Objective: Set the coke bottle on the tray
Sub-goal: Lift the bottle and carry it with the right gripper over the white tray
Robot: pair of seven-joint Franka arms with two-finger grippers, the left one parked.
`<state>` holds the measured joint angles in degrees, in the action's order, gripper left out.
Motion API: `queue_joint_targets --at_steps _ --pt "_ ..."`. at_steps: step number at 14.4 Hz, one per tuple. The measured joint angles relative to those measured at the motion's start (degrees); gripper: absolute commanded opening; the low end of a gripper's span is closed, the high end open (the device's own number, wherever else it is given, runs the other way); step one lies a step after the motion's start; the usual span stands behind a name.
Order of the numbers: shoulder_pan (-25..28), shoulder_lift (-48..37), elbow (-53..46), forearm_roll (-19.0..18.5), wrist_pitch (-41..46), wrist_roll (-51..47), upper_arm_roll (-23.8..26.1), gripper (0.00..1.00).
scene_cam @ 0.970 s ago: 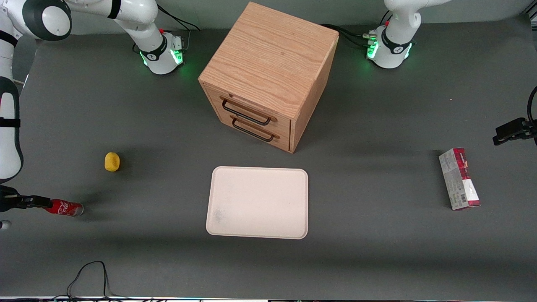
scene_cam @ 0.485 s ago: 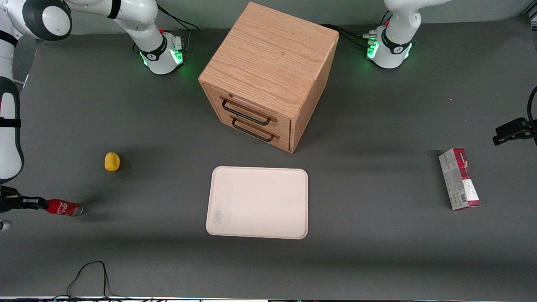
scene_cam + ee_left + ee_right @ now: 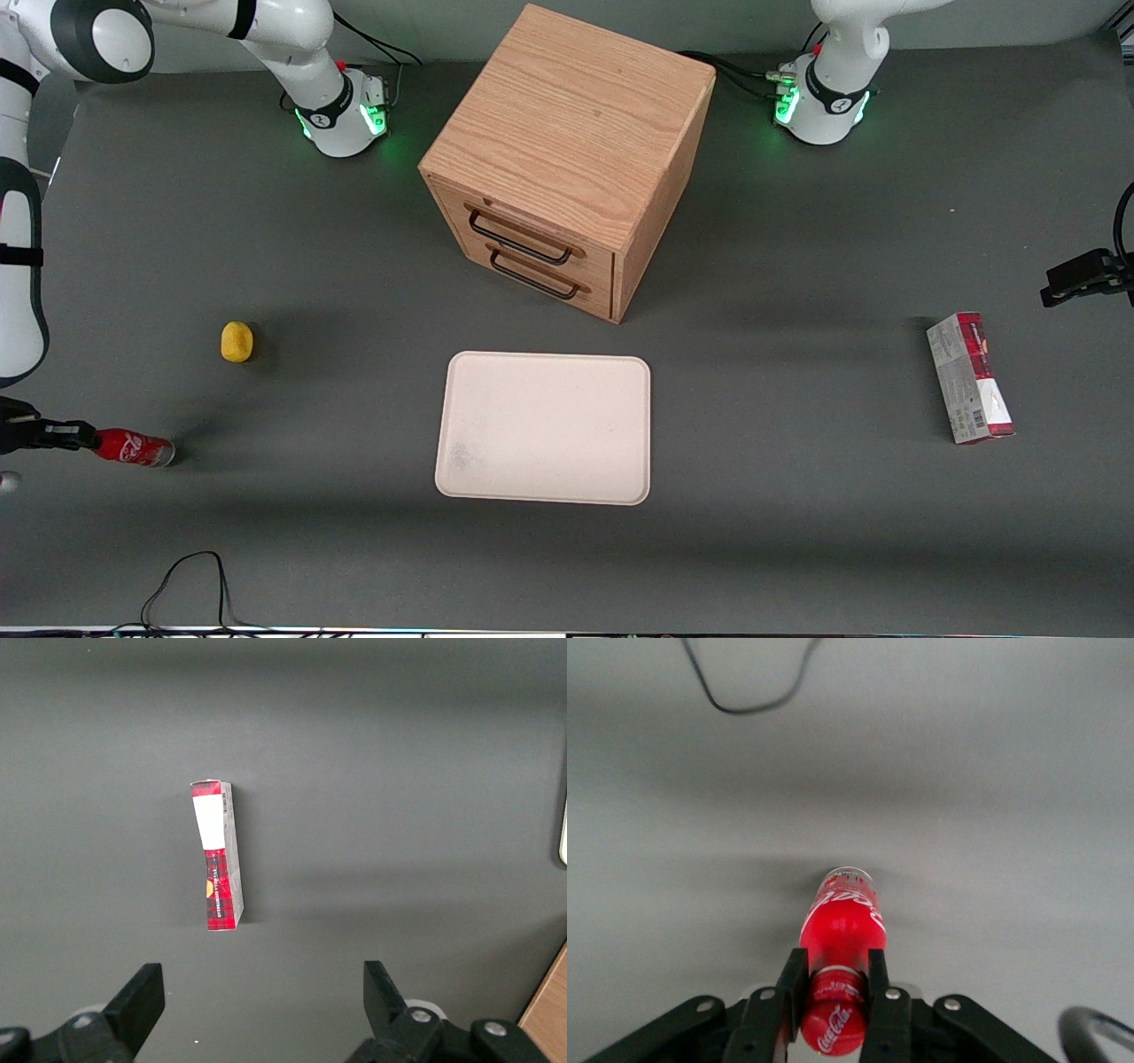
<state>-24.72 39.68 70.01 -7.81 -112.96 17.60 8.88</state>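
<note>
**Q:** In the front view, where does the gripper (image 3: 87, 437) stand, and what does it carry?

**A:** It sits at the working arm's end of the table, well above the grey table (image 3: 797, 549), with its fingers pinched on the neck of the coke bottle (image 3: 135, 447). The bottle juts out from the fingertips toward the tray (image 3: 545, 428), its base leading. A neck hold suits a slim bottle: the narrow part fits between the fingers and the cap likely stops it sliding out.

**Q:** What lies near the tool in this view?

**A:** A small yellow lemon-like object (image 3: 236, 342) lies near the gripper and farther from the camera than it. The tray is well apart from the gripper, in front of the oak two-drawer cabinet (image 3: 567, 159), and nothing lies on it. The bottle is therefore not yet delivered; judged from this, the carry across to the tray is still to come.

**Q:** What does the left wrist view add?

**A:** Only a red-and-white carton (image 3: 218, 855) lying flat on the table at the parked arm's end, well apart from the working gripper; it plays no part.

**Q:** And the right wrist view?

**A:** The gripper (image 3: 835, 983) clamps just below the red cap (image 3: 833, 1025), one finger on each side of the neck. The coke bottle (image 3: 842, 917) extends straight away from the fingertips, its body appearing clear of the table, which suggests it is held lifted, not resting.
</note>
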Motion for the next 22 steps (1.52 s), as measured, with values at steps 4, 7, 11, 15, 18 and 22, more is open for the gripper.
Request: queue_joint_targets --at_steps 4,7,11,15,18,22 --pt "5.34 -9.76 -0.58 -1.07 11.98 -3.23 0.08 0.00" --pt "11.92 -16.76 -0.70 -1.14 21.17 -8.77 0.29 0.00" --pt "20.08 -18.69 -1.58 -1.23 23.82 -24.56 4.26 0.00" --pt "26.18 -14.58 -3.66 -1.35 22.60 -36.46 8.86 0.00" --pt "30.41 -9.27 -4.11 -1.37 14.88 -44.19 9.31 0.00" --pt "33.36 -1.37 -3.27 -1.46 1.32 -50.35 9.32 0.00"
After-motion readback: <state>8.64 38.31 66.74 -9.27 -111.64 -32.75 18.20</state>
